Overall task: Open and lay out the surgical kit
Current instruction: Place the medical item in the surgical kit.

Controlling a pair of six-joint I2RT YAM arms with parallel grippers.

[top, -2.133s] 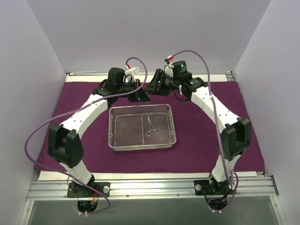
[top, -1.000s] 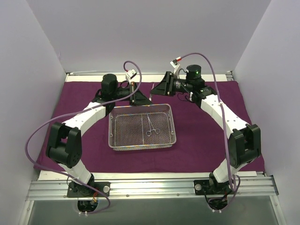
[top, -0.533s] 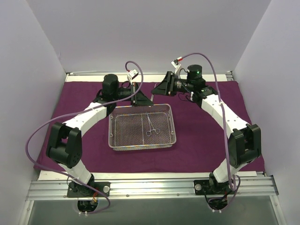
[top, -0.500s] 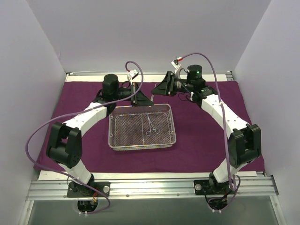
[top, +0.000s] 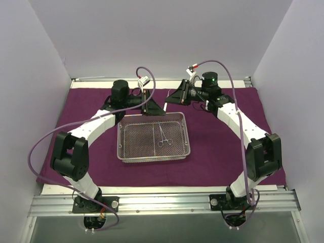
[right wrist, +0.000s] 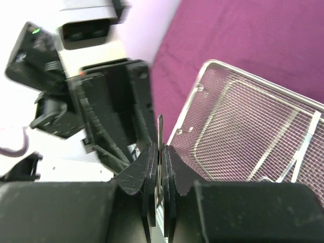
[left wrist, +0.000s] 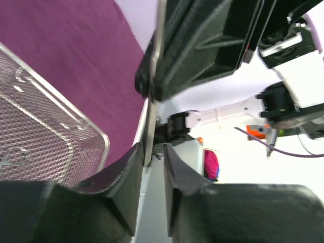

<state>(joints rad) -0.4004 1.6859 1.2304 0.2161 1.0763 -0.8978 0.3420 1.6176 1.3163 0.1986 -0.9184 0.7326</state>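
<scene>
The dark purple cloth (top: 217, 147) lies spread flat on the table. The silver wire-mesh tray (top: 153, 157) sits on its middle, with one scissor-like instrument (top: 163, 136) lying inside. My right gripper (top: 173, 97) hovers behind the tray's back edge. In the right wrist view it (right wrist: 160, 152) is shut on a thin metal instrument (right wrist: 160, 129) that points at my left gripper (top: 153, 105). In the left wrist view the left gripper (left wrist: 152, 152) is narrowly open. The thin metal instrument (left wrist: 151, 101) runs down between its jaws, along the left finger.
Grey walls close in the left, back and right sides. A metal rail (top: 162, 202) carries both arm bases at the near edge. Purple cables (top: 40, 147) loop out from each arm. The tray's rim (left wrist: 98, 136) is just below the left gripper.
Both wrists have rolled behind the tray. In the last half second the right gripper shifted slightly to the right. Tray and cloth are unmoved.
</scene>
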